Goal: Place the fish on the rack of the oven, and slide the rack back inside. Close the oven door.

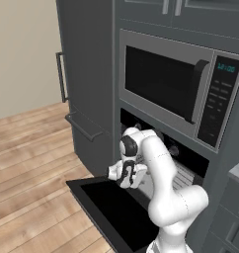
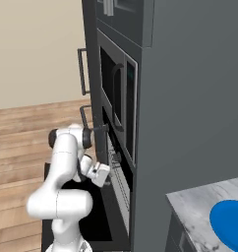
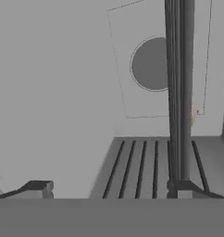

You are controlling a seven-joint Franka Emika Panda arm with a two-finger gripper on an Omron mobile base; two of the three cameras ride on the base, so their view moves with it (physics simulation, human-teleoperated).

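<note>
The oven [image 1: 190,157] sits under the microwave, and its door [image 1: 109,207] lies folded down flat, black glass up. My gripper [image 1: 131,178] reaches over the door into the oven's mouth. The rack [image 1: 183,176] shows as grey wires just behind my forearm. In the rolled hand view the rack [image 3: 178,92] appears edge-on as a dark upright strip. My gripper [image 3: 109,187] is open, its fingertips [image 3: 37,187] far apart, the right one at the rack's near edge. A faint yellowish speck [image 3: 194,118] sits against the rack; I cannot tell whether it is the fish.
A microwave [image 1: 176,84] with a keypad is mounted above the oven. A tall grey cabinet [image 1: 84,74] with a bar handle stands to the left. A blue plate [image 2: 231,224] rests on the marble counter [image 2: 194,206] at the right. Wooden floor spreads left of the door.
</note>
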